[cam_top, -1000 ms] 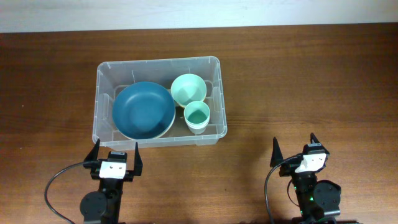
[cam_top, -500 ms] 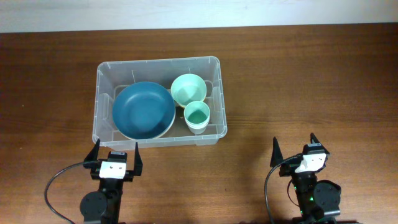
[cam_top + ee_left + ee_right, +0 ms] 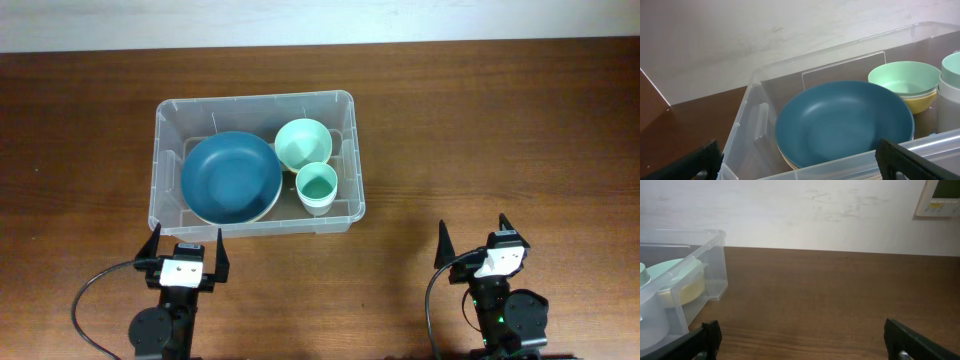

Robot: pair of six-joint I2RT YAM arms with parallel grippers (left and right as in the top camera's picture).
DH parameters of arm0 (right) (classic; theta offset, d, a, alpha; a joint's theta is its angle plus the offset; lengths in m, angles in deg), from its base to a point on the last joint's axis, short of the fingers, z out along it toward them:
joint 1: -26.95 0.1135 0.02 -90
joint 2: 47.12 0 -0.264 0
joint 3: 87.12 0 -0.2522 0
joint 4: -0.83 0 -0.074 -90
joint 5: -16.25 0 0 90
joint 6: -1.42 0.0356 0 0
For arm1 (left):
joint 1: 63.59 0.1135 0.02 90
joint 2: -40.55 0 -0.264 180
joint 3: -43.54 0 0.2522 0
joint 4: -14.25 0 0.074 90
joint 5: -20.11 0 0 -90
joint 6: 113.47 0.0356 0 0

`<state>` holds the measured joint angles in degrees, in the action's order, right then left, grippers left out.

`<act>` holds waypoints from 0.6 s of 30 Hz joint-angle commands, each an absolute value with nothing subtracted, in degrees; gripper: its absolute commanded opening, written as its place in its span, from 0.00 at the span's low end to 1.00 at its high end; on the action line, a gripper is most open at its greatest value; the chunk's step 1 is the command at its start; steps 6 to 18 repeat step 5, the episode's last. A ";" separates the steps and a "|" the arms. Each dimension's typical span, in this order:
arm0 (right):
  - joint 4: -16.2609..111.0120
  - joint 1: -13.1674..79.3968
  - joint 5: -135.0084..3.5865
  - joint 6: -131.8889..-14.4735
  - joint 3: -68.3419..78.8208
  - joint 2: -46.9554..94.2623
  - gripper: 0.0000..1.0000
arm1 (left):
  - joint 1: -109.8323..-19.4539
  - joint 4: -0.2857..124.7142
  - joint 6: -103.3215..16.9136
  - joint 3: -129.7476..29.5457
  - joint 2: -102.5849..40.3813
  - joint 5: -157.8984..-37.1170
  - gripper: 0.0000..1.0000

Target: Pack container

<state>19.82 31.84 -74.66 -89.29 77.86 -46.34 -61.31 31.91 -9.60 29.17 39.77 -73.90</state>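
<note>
From above, the container sits on the table, toward the left. A blue plate fills the left side of the container. A green bowl is in its back right part. A cup stands in its front right part, just beside the bowl and the plate. The left gripper is just in front of the container's front left corner. Its jaws are spread wide and hold nothing. The right gripper is in front of the container and off to its right, well apart from it. It is wide open too, with nothing in it.

From the left wrist, the container is very near and fills most of the view. The plate lies inside, close to the front wall. Behind the plate, on the right, the green bowl sits in a yellow bowl. The cup peeks in at the right edge. Two black fingers show at the bottom corners, far apart, holding nothing.

From the right wrist, only the right end of the container shows, at the left. The green bowl on the yellow bowl shows through the clear side, and the cup looks blurry in front of them. Brown table runs to the right of the container, back to a pale wall. A small panel hangs on it at the top right. The fingers sit at the bottom corners, far apart, with nothing held.
</note>
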 commanded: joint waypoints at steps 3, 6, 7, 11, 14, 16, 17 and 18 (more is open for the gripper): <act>19.65 32.23 -73.98 -89.84 78.56 -46.91 0.99 | -61.07 32.37 -9.97 29.28 40.25 -73.49 1.00; 19.65 32.23 -73.98 -89.84 78.56 -46.91 0.99 | -61.07 32.37 -9.97 29.28 40.25 -73.49 1.00; 19.65 32.23 -73.98 -89.84 78.56 -46.91 0.99 | -61.07 32.37 -9.97 29.28 40.25 -73.49 1.00; 19.65 32.23 -73.98 -89.84 78.56 -46.91 0.99 | -61.07 32.37 -9.97 29.28 40.25 -73.49 1.00; 19.65 32.23 -73.98 -89.84 78.56 -46.91 0.99 | -61.07 32.37 -9.97 29.28 40.25 -73.49 1.00; 19.65 32.23 -73.98 -89.84 78.56 -46.91 0.99 | -61.07 32.37 -9.97 29.28 40.25 -73.49 1.00; 19.65 32.23 -73.98 -89.84 78.56 -46.91 0.99 | -61.07 32.37 -9.97 29.28 40.25 -73.49 1.00; 19.65 32.23 -73.98 -89.84 78.56 -46.91 0.99 | -61.07 32.37 -9.97 29.28 40.25 -73.49 1.00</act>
